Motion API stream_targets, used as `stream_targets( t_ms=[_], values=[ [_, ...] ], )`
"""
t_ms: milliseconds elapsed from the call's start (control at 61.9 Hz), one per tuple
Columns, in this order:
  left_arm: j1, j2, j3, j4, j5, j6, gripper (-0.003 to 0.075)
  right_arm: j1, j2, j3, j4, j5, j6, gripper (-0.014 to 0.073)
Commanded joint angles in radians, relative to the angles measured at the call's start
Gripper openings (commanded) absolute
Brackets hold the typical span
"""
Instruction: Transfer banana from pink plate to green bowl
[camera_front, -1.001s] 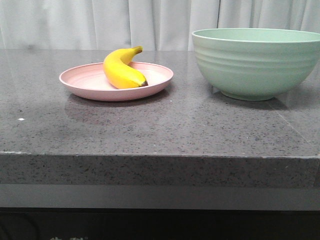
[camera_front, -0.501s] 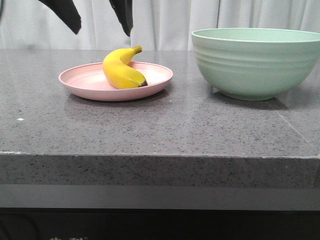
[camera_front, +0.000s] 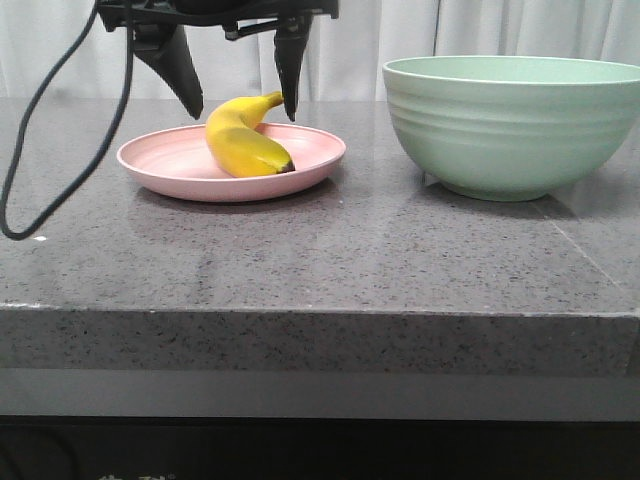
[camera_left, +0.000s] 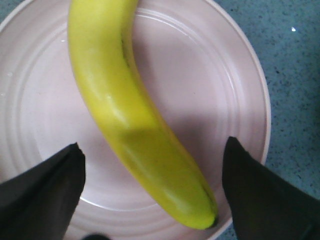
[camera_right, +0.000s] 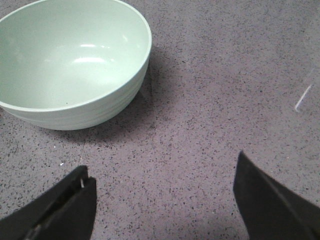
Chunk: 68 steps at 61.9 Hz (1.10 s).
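Lower now than half a second ago, the left gripper (camera_front: 240, 105) has dropped from the top edge of the front view, where only its dark fingertips showed, until its two fingers (camera_front: 183, 72) hang on either side of the banana's (camera_front: 245, 140) stem end, left of centre in the upper part of the frame. A second ago it was out of that view altogether. Its jaws are spread wide and touch nothing; in the left wrist view the banana (camera_left: 132, 120) runs between the two fingers with a clear gap each side. A black cable (camera_front: 35, 150) loops down at the far left. The banana itself has not shifted: it lies curved on the pink plate (camera_front: 160, 165), dark tip toward the camera. At the right of the frame the green bowl (camera_front: 510, 125) stands unchanged, well apart from the plate on the grey speckled counter (camera_front: 330, 260). Over bare counter beside the bowl (camera_right: 70, 60), the right gripper (camera_right: 165, 200) is also spread open, holding nothing.
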Motion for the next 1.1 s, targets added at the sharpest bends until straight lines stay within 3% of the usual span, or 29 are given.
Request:
stream_targets(
  t_ms=[0, 372, 985, 1082],
  values=[
    [0.02, -0.035, -0.038, 0.017, -0.018, -0.037, 0.0545, -0.001, 0.008, -0.026, 0.001, -0.063, -0.011, 0.0581],
    [0.055, -0.018, -0.038, -0.036, -0.099, -0.039, 0.0545, -0.001, 0.008, -0.026, 0.001, -0.064, -0.011, 0.0581],
    [0.055, 0.049, -0.038, -0.074, -0.073, -0.018, 0.0544, -0.001, 0.008, -0.026, 0.001, -0.063, -0.011, 0.0581],
    [0.055, 0.049, -0.038, -0.083, -0.073, -0.018, 0.0495, -0.001, 0.008, -0.026, 0.001, -0.063, -0.011, 0.0581]
  ],
)
